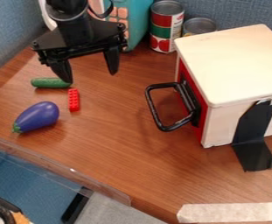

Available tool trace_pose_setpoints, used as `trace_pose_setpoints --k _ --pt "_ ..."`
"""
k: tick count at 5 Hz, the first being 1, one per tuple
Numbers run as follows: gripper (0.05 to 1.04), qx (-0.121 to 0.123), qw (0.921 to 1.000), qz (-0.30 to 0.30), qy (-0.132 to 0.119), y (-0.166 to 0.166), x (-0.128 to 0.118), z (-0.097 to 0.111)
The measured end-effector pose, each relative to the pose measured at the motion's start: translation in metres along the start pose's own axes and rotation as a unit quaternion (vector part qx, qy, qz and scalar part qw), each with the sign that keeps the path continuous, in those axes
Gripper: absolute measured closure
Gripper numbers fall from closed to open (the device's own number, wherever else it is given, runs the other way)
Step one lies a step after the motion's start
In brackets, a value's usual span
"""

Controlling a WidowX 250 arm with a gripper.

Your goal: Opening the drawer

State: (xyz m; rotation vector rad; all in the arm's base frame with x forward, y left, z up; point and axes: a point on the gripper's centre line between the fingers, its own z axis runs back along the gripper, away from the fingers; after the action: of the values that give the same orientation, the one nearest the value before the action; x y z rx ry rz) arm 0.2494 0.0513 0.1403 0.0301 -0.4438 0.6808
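Note:
At the upper left, my gripper (90, 75) hangs over the table with its two fingers spread apart and nothing between them. To its right stands a pale wooden box (234, 65) with a red front that holds the drawer (201, 114). A black loop handle (156, 109) sticks out from that front toward the left. The drawer front looks flush with the box. A wide gap lies between my gripper and the handle; they do not touch.
Below my gripper lie a green cucumber (50, 82), a red brick (74, 99) and a purple eggplant (36, 117). Cans (166, 26) and a teal object (137, 22) stand at the back. Black tape (253, 138) runs from the box's side to the table (132, 153).

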Motion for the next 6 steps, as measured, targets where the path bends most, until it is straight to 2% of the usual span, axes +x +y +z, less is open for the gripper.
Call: trace_pose_setpoints --k 1,2,4,5,6 --pt "0.083 0.006 0.9999 0.003 0.01 0.001 -0.004 -0.006" --pt "0.083 0.004 0.9998 0.011 0.015 -0.014 -0.014 -0.019" --pt "0.083 -0.004 0.9977 0.068 0.003 -0.033 -0.023 -0.034" --pt "0.083 -0.017 0.9945 0.103 -0.008 -0.04 -0.023 -0.039" --pt "0.083 -0.038 0.9921 0.12 0.008 -0.046 -0.027 -0.048"
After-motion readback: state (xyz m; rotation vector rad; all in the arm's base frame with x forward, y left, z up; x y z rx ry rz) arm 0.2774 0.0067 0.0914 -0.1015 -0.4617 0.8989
